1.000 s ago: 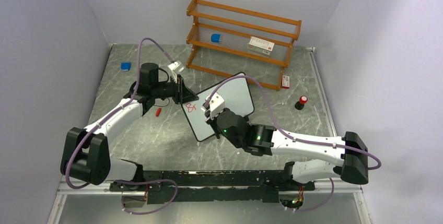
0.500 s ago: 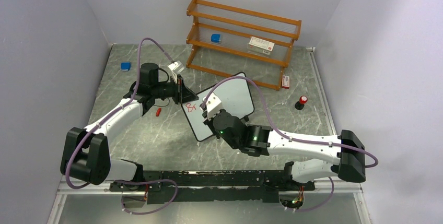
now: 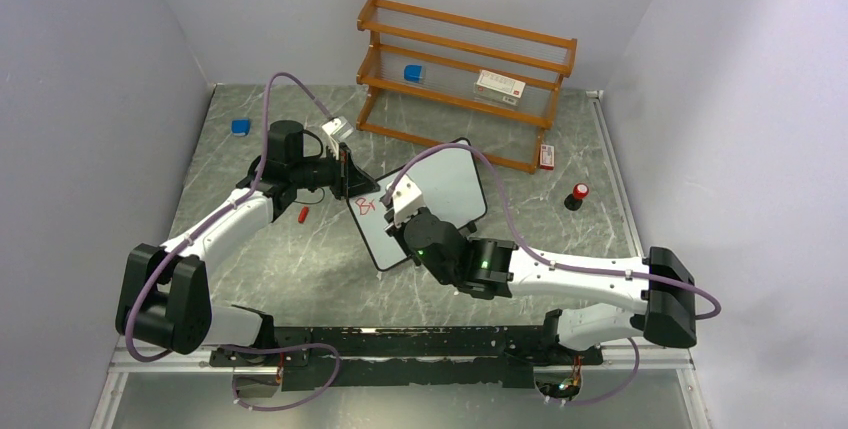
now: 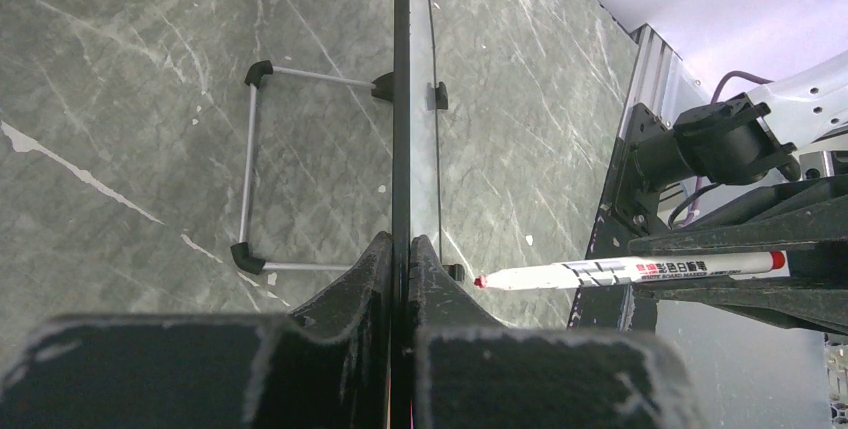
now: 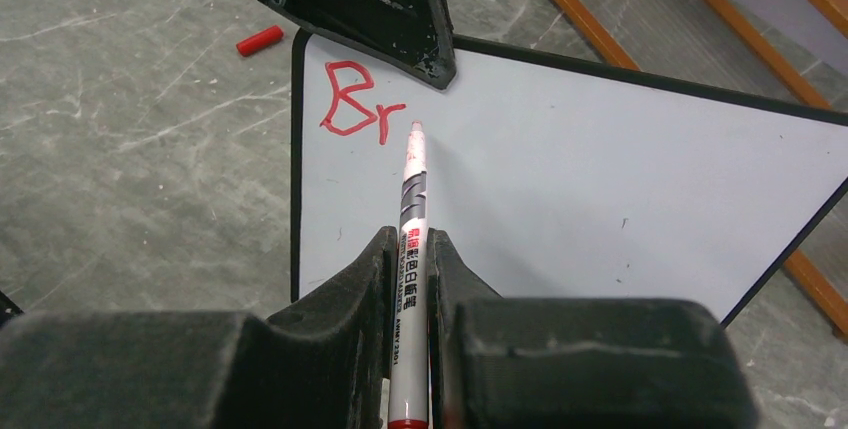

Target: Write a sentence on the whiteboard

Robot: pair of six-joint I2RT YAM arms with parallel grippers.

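My left tool point(image 4: 400, 244) is clamped on the whiteboard point(image 5: 600, 169) at its 10 o'clock corner, board tilted mid-table point(image 3: 300, 269). My right tool point(image 5: 408, 241) is pinched on the marker point(image 5: 413, 194), tip at 3 o'clock of the lettering point(image 5: 355, 104). Tip contact unclear.

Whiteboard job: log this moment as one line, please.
left gripper: shut on whiteboard edge | right gripper: shut on marker | written: red Br | marker tip: just right of the r, contact unclear
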